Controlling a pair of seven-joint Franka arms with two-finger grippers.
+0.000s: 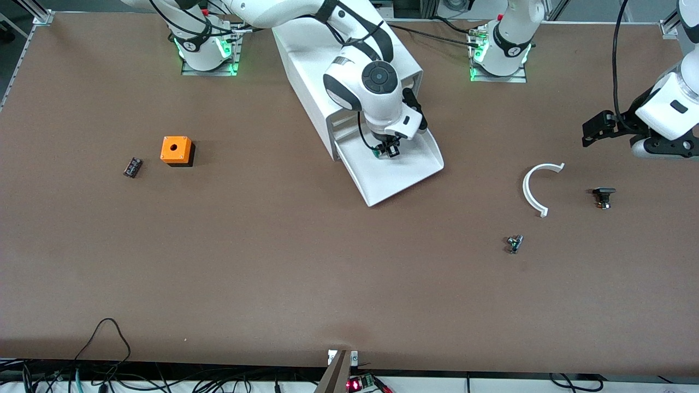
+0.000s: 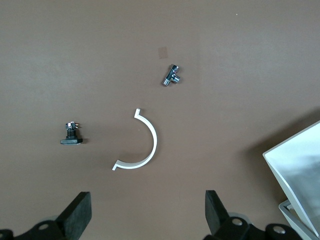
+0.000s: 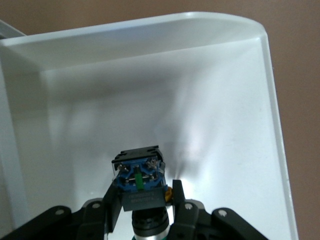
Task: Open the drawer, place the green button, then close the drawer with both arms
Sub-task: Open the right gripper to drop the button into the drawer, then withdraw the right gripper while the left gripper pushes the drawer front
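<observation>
While the lowest white plastic drawer (image 1: 401, 172) of the big white box-shaped cabinet (image 1: 306, 71) stands pulled out toward the front cam, right gripper (image 1: 389, 150) hangs low over its tray, clenched on the tiny green-capped push button w/ black body & blue-grey base block (image 3: 138, 176). Right wrist cam: base block points sideways, jaws pinch the body from 2 sides. Can't tell if the button touches the floor.

Left gripper (image 2: 148, 212) waits, fingers spread wide, nothing between them, up over the left arm's end of the table, near a white curved plastic strip (image 1: 538, 188), a small black-capped part (image 1: 603, 196) & a small metal fitting (image 1: 514, 243).

Judgement: step = release in drawer. Do it well: ease down till button nearly meets floor, then let go, lift straight up, clear the rim before any closing push. Risk: dropping from height, button could tip or roll.
</observation>
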